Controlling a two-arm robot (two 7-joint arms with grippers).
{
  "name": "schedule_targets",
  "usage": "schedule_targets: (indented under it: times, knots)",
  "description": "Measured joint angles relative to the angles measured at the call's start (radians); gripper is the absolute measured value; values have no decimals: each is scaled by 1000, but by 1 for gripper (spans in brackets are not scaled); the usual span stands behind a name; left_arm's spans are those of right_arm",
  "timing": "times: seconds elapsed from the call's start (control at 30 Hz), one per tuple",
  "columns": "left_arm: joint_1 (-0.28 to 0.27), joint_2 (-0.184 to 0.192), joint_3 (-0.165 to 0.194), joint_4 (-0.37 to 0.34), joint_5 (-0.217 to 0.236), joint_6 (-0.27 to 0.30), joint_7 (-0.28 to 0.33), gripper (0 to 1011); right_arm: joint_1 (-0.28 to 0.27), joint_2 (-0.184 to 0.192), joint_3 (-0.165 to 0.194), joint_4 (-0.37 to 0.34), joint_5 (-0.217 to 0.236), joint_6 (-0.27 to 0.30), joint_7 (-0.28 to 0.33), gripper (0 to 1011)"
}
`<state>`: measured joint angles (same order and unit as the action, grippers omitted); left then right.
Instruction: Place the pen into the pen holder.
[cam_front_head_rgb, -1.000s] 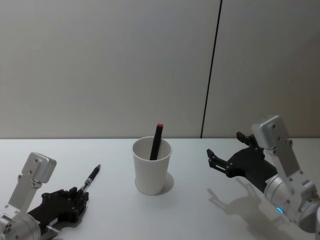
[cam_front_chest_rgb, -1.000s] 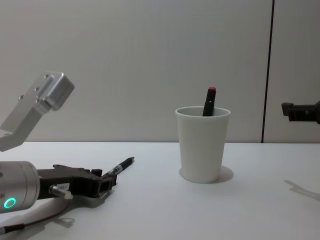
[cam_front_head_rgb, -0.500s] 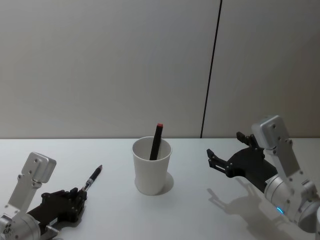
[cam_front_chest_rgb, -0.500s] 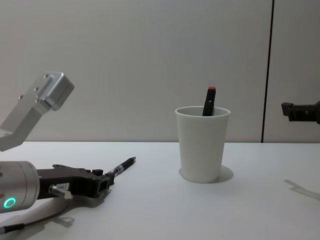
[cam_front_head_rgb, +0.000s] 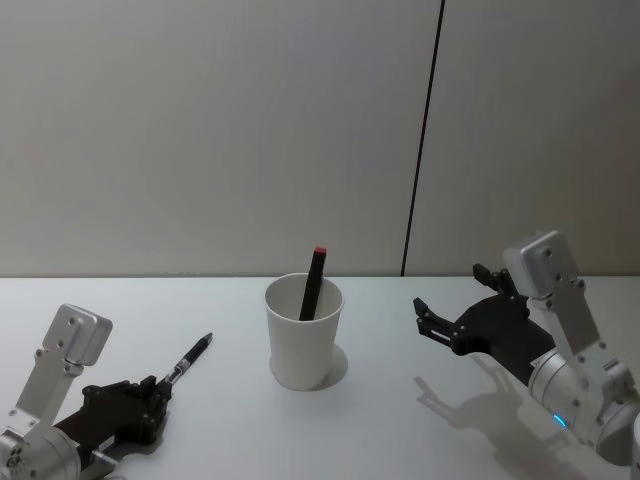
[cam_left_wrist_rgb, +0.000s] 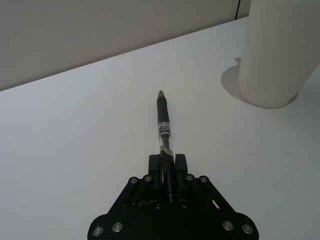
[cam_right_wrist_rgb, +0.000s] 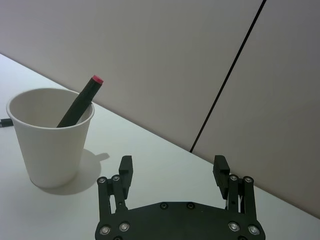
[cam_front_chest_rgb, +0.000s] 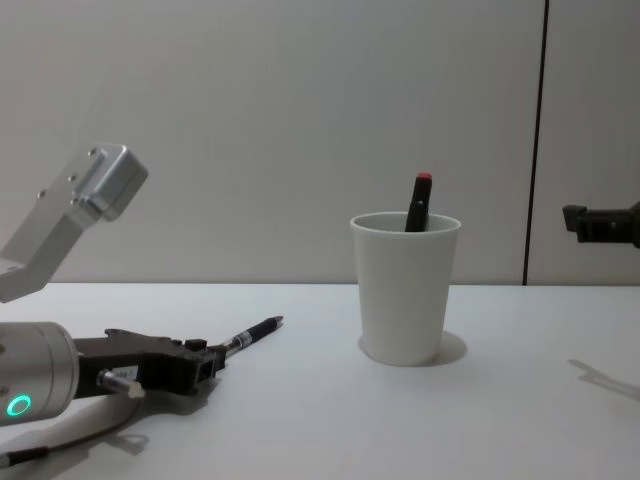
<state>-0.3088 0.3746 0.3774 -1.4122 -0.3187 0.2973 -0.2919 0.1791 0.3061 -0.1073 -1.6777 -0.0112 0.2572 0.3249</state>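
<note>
A black pen (cam_front_head_rgb: 190, 358) points away from me toward the pen holder, low over the white table (cam_front_head_rgb: 380, 420). My left gripper (cam_front_head_rgb: 155, 385) is shut on its rear end at the near left. The pen (cam_left_wrist_rgb: 164, 125) sticks out from between the fingers of the left gripper (cam_left_wrist_rgb: 167, 162). From the chest, the pen (cam_front_chest_rgb: 255, 332) slopes slightly up from the left gripper (cam_front_chest_rgb: 205, 355). The pen holder (cam_front_head_rgb: 303, 335), an off-white paper cup (cam_front_chest_rgb: 405, 290), stands upright mid-table. My right gripper (cam_front_head_rgb: 448, 290) hovers open to the cup's right, its fingers (cam_right_wrist_rgb: 126, 167) spread and empty.
A dark marker with a red cap (cam_front_head_rgb: 313, 282) leans inside the cup (cam_right_wrist_rgb: 50, 145), its top above the rim. A plain wall with a dark vertical seam (cam_front_head_rgb: 425, 140) rises behind the table. The right gripper's fingertip (cam_front_chest_rgb: 590, 222) enters at the chest view's right edge.
The pen's tip has swung a little toward the cup and more of the pen shows beyond the fingers. The left gripper stayed about where it was. The right arm has not moved.
</note>
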Motion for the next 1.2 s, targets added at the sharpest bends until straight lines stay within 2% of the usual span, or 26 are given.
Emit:
schedule_targets:
  times: [1.2]
  knots:
    - [1,-1,-3,0,1,0,0,199,0,0,0,0,0,0,0,1001]
